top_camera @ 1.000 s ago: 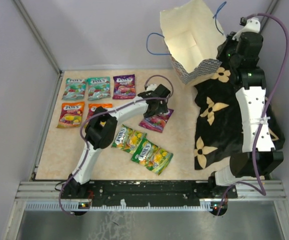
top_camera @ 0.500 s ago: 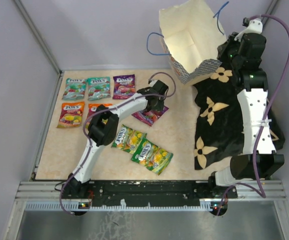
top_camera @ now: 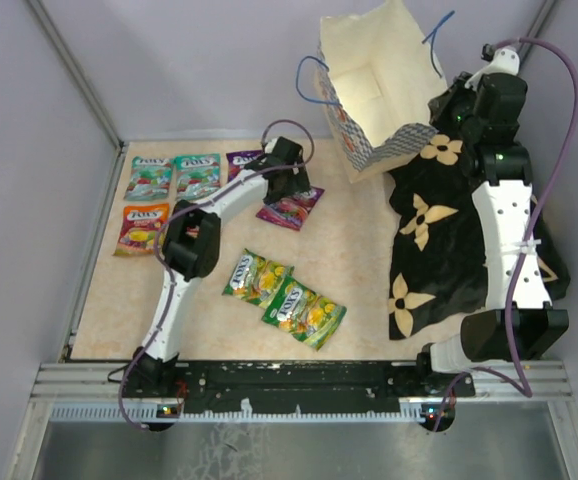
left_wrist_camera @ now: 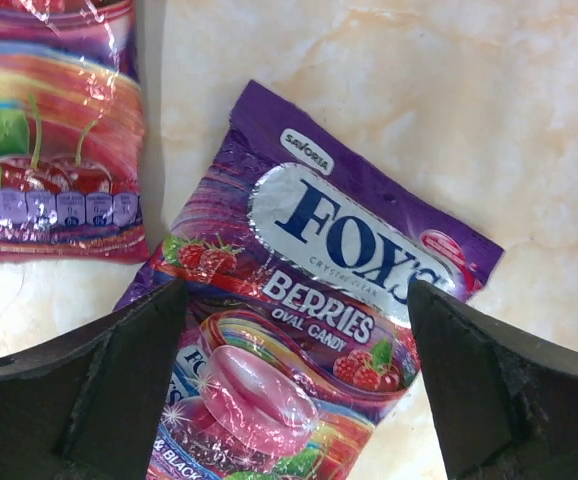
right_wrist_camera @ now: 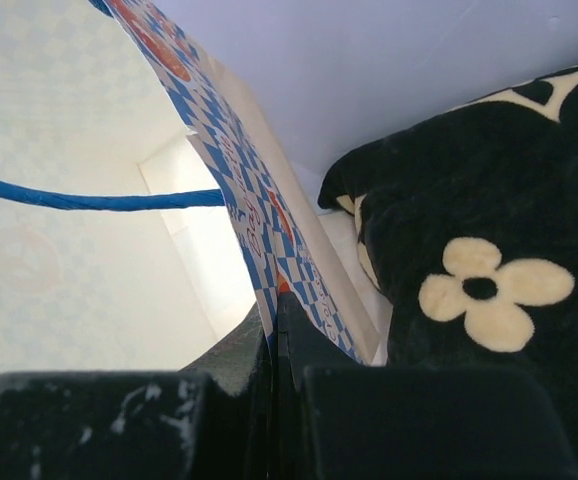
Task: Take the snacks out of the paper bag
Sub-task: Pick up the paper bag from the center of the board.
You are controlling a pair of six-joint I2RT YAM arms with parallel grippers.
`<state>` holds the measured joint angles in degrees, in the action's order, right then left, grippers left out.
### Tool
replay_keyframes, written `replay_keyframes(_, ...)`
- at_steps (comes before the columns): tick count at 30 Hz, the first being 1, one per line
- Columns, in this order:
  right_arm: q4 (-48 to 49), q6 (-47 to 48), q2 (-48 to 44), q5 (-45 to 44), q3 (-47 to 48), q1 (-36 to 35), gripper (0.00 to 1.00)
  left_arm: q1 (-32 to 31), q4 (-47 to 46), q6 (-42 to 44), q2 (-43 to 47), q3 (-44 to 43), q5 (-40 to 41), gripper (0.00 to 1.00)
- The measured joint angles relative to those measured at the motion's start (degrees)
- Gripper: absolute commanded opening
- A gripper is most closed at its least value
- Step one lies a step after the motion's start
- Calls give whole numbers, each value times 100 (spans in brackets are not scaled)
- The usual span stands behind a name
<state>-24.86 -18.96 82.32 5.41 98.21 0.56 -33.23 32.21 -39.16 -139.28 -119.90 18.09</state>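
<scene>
My left gripper stands wide across a purple berry snack packet, its fingers pressing the packet's two side edges just above the table. Other snacks lie flat: two teal, one purple half under the arm, two orange, two green. A cherry packet lies beside the berry one. The paper bag is tipped with its mouth towards the camera, and no packet shows inside it. My right gripper is shut on its checkered wall.
A black cloth with cream flowers covers the table's right side under the right arm. The bag's blue cord handles hang loose. Grey walls close in the beige table at the back and on both sides.
My left gripper has moved up and to the left with the purple packet, towards the rows of packets. The bag has tilted slightly; the right arm has barely moved.
</scene>
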Motion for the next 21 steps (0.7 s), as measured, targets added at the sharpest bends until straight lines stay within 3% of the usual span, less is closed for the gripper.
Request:
replay_keyframes(5, 37, -85, -37, 61, -125, 0, 0, 225, -1029, 1226, 612, 1080, -1438, 100)
replay_keyframes(10, 94, -177, -59, 162, -297, 0, 0, 142, -1209, 2791, 1226, 1714, -2599, 100)
replay_keyframes(17, 146, -264, -74, 282, -413, 0, 0, 59, -833, 4745, 1937, 2011, -2400, 100)
replay_keyframes(21, 157, -275, -118, 328, -415, 0, 0, 76, -632, 5248, 1860, 2144, -1967, 100)
